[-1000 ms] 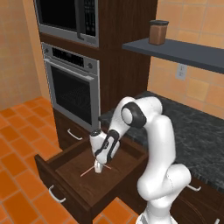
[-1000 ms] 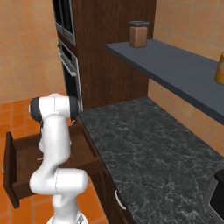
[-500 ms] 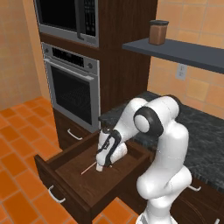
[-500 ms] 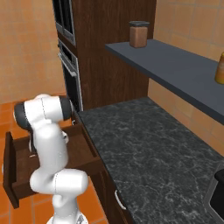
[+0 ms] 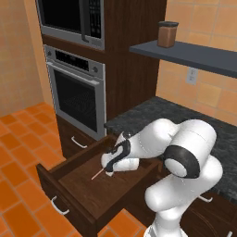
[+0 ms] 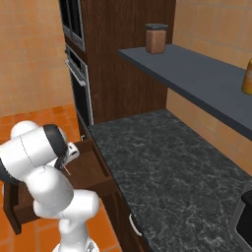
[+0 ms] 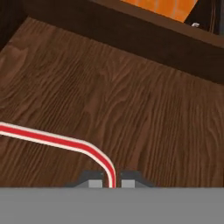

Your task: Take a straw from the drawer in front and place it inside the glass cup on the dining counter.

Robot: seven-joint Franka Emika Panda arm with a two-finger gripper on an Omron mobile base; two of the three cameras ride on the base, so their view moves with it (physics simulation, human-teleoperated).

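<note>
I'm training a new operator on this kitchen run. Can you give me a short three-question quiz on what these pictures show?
1. True or false: the drawer stands open.
2. What runs between the fingertips of the gripper? A) spoon B) straw C) pencil
3. Fill in: the brown jar stands on the ____.

Key: 1 true. 2 B, the straw, bent just ahead of the tips. 3 shelf.
</note>
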